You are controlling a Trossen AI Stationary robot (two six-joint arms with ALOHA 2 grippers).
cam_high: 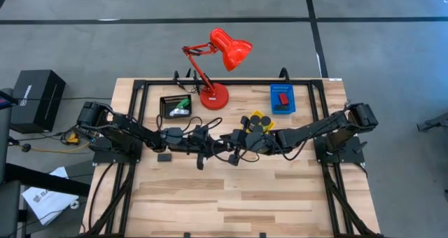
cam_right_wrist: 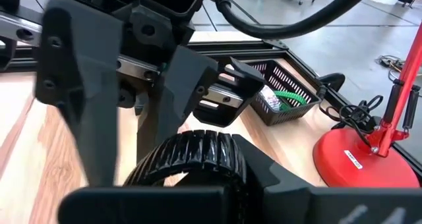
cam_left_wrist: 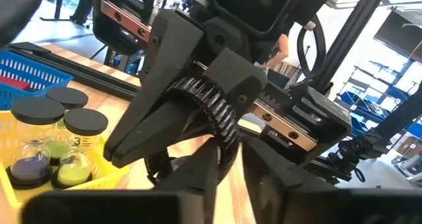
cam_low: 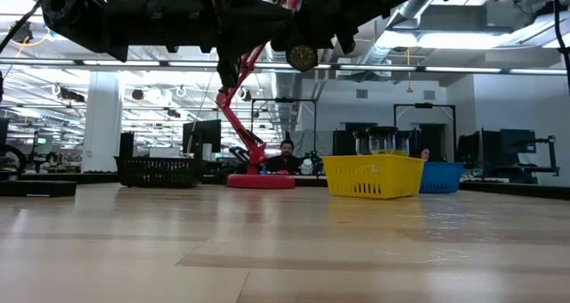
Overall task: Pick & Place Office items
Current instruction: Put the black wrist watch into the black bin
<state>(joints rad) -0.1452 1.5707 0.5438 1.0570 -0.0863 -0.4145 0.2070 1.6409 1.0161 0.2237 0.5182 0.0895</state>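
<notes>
1. Clearly, both arms met above the middle of the table (cam_high: 280, 196), and the wristwatch, black and ribbed, was up in the air between them, not lying on the wood.
2. The right gripper (cam_high: 236, 141) was closed on the wristwatch and carried it.
3. The left gripper (cam_high: 208, 141) had its claw narrow, with one finger on each side of the watch's band, so it seemed to grip it too.
4. Black-lidded jars stood in the yellow tray (cam_high: 246, 129), just beside the right gripper toward the table's back edge.
5. A red block sat in the blue tray (cam_high: 274, 106) near the back right corner.
6. A small black block (cam_high: 164, 156) lay on the wood under the left arm.
</notes>
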